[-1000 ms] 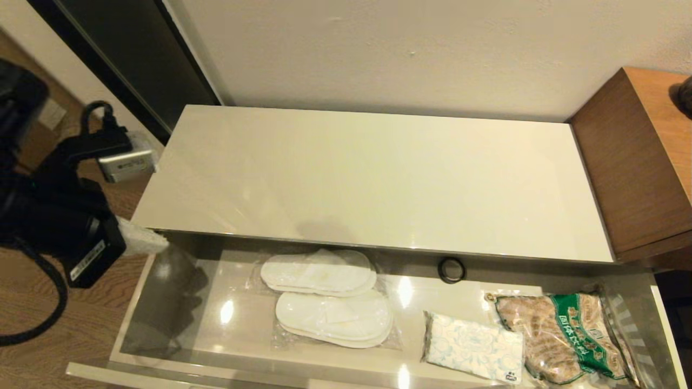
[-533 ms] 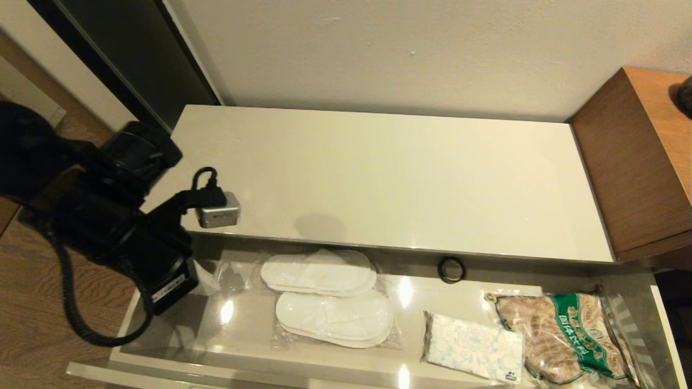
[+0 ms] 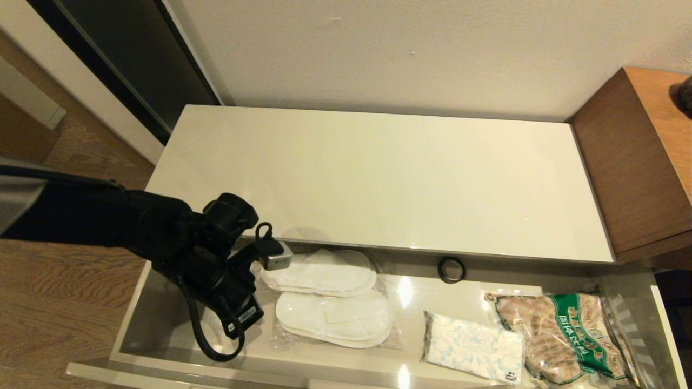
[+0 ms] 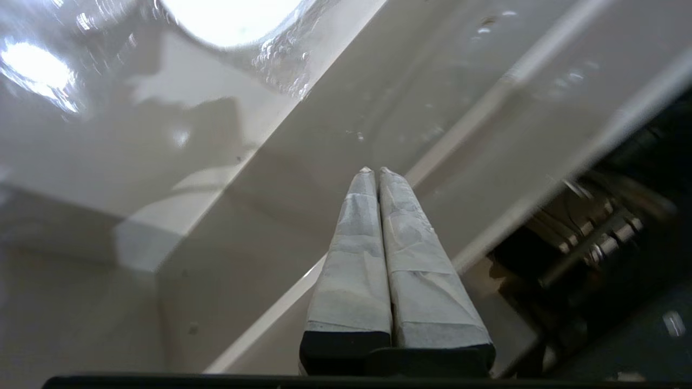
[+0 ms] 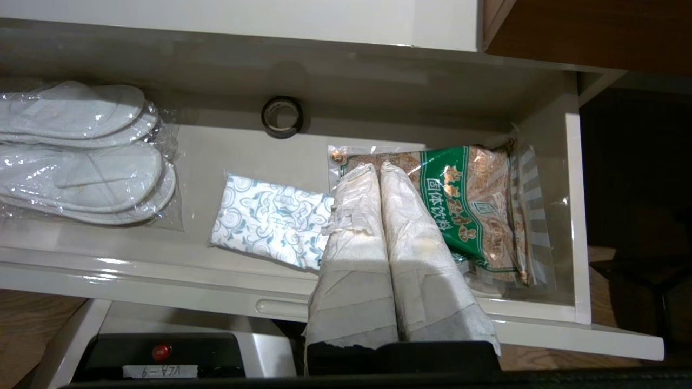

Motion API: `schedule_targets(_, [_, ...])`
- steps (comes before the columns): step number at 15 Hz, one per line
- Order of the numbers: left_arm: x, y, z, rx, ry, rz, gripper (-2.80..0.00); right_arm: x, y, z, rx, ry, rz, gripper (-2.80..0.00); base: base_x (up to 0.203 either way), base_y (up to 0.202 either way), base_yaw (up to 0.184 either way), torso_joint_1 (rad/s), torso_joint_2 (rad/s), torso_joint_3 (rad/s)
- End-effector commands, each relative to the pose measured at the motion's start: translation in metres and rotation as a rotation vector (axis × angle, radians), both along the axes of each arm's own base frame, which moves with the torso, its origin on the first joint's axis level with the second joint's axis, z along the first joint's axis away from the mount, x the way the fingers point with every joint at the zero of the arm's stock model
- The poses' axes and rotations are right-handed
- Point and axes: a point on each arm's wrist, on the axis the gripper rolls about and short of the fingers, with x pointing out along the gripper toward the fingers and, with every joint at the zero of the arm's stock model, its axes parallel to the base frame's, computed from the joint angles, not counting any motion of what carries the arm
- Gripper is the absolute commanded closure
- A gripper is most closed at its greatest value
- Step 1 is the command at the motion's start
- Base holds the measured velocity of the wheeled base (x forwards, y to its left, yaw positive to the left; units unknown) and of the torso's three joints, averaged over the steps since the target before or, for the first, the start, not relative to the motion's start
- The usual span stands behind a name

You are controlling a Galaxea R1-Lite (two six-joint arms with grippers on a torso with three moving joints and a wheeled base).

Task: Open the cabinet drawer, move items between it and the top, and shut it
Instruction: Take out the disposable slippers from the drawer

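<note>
The cabinet drawer (image 3: 135, 308) stands pulled out below the bare cream top (image 3: 378, 178). On its grey floor lie the bagged white slippers (image 3: 324, 297) and, to their right, the patterned tissue pack (image 3: 473, 348). My left arm (image 3: 216, 270) reaches down into the drawer's left part, just left of the slippers. In the wrist view the left gripper (image 4: 373, 170) is shut and empty, pointing at a glossy drawer wall (image 4: 243, 243). The right gripper (image 5: 372, 166) is shut and empty, above the drawer's front edge (image 5: 162, 270) between the tissue pack (image 5: 270, 221) and a food bag.
A green-labelled bag of brown food (image 3: 562, 335) fills the drawer's right end. A black tape ring (image 3: 451, 269) lies at the drawer's back. A brown wooden cabinet (image 3: 643, 162) rises right of the top. Wooden floor lies to the left.
My left arm swung in from outside the cabinet's left side, crossed the top's front left corner and dropped into the drawer beside the slippers. The items have not moved.
</note>
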Motion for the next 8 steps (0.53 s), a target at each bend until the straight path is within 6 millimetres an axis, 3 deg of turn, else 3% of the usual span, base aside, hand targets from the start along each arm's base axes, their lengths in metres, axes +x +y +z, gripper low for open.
schedule_targets(1, [-0.011, -0.007, -0.009, 0.007, -0.046, 0.032, 0.00, 0.000, 0.000, 0.000, -0.001, 0.001, 0.000, 0.00, 0.000, 0.000, 0.000, 0.000, 0.00, 0.000])
schedule_targets(5, [-0.051, -0.031, -0.032, 0.090, -0.211, 0.179, 0.00, 0.000, 0.000, 0.000, 0.000, 0.001, 0.001, 0.00, 0.000, 0.000, 0.000, 0.000, 0.00, 0.000])
schedule_targets(8, [-0.047, -0.046, -0.067, 0.105, -0.249, 0.282, 0.00, 0.000, 0.000, 0.000, -0.001, 0.001, 0.000, 0.00, 0.000, 0.000, 0.000, 0.000, 0.00, 0.000])
